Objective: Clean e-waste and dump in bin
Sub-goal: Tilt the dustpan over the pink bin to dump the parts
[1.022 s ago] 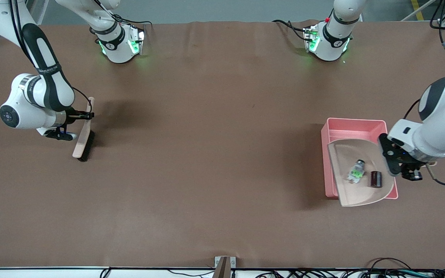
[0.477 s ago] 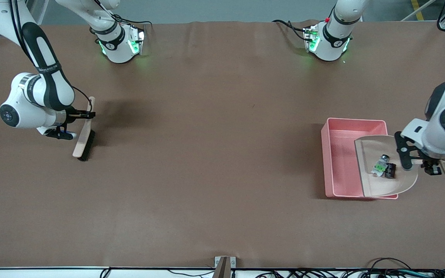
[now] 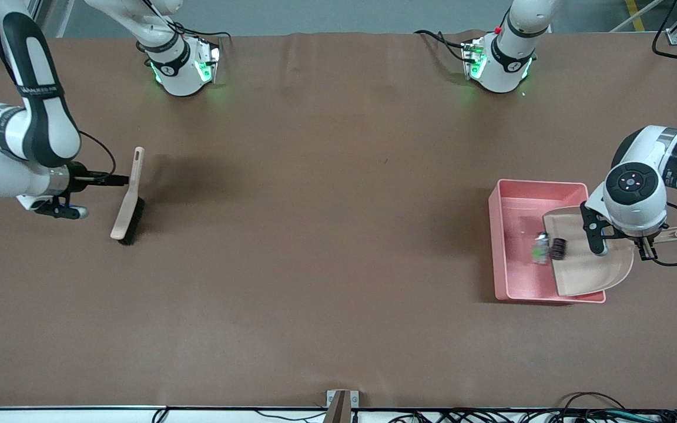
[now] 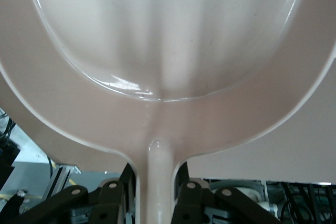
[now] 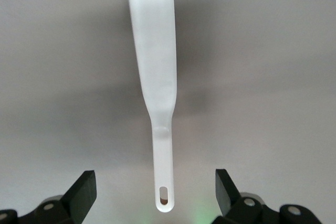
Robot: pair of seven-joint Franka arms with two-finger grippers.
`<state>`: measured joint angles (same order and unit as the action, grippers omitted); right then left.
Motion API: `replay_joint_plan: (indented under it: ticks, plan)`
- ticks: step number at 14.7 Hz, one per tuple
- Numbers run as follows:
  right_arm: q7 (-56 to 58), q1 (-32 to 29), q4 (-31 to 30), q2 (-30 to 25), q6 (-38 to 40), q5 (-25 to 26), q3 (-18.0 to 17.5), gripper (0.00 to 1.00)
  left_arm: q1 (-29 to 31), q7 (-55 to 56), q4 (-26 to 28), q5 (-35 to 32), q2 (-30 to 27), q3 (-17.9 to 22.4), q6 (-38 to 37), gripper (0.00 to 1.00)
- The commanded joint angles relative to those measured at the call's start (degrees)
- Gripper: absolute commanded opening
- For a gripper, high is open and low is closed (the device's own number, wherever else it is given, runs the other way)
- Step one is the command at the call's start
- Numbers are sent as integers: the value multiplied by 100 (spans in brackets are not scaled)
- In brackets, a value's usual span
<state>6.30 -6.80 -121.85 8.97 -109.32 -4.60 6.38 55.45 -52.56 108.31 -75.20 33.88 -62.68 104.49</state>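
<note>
My left gripper [image 3: 646, 239] is shut on the handle of the beige dustpan [image 3: 594, 264] and holds it tilted over the pink bin [image 3: 535, 185]. The two e-waste parts, a white-grey one with a green mark [image 3: 540, 248] and a dark block [image 3: 558, 249], are at the dustpan's lip over the bin's inside. The left wrist view shows the dustpan [image 4: 163, 51] with my left gripper [image 4: 157, 187] closed on its handle. My right gripper [image 3: 116, 176] is open and empty beside the handle of the brush [image 3: 127, 205], which lies on the table. The right wrist view shows the brush handle [image 5: 156, 77] ahead of my right gripper [image 5: 155, 190].
The brown table cloth [image 3: 327, 235] covers the whole table. The two arm bases [image 3: 180, 64] [image 3: 500, 64] stand at the edge farthest from the front camera. A small bracket [image 3: 341, 402] sits at the nearest edge.
My left arm has turned and tilted the dustpan, and both e-waste parts have slid to its lip over the bin. My right gripper has drawn back from the brush.
</note>
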Motion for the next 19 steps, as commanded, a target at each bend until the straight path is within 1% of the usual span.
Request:
replay_joint_plan:
  ticks: [1, 3, 4, 6, 8, 9, 10, 12, 14, 15, 17, 18, 19]
  plan:
    - [-6, -85, 299, -501, 243, 109, -145, 100, 10, 79, 121, -257, -250, -112, -192, 7]
    - [-76, 38, 1281, -467, 1119, 109, -163, 100, 27, 70, 51, -285, -302, -366, -341, 6]
    - [-111, 73, 1625, -458, 1376, 109, -163, 100, 27, 97, -45, -258, -364, -524, -403, 6]
    - [-382, 371, 2119, -475, 1606, 117, -154, 100, 27, 79, -326, -110, -373, -876, -438, 6]
    - [-603, 451, 2629, -502, 2018, 100, -172, 100, 1, 149, -590, 329, -356, -1236, -438, 6]
    - [-612, 503, 2831, -528, 2116, 91, -172, 100, -191, 245, -800, 470, -295, -1333, -438, 6]
    - [-612, 582, 3042, -554, 2282, 91, -172, 100, -523, 420, -968, 689, -216, -1326, -447, 6]
    - [-604, 644, 3517, -546, 2669, 65, -172, 100, -947, 946, -1048, 1207, -145, -1299, -456, 6]
    - [-551, 724, 3816, -511, 2723, 100, -163, 100, -1447, 1615, -1092, 1298, 161, -1256, -456, 6]
    - [-542, 698, 3852, -502, 2715, 100, -154, 100, -1771, 1791, -1179, 1298, 354, -1142, -447, 6]
    - [-542, 636, 3870, -476, 2688, 178, -119, 100, -2597, 2012, -1460, 1306, 584, -730, -447, 6]
    - [-533, 636, 3922, -458, 2645, 301, -119, 100, -3036, 2022, -1583, 1367, 689, -441, -412, 6]
    - [-559, 679, 3958, -449, 2601, 459, -119, 100, -3414, 2065, -1741, 1568, 838, -220, -412, 5]
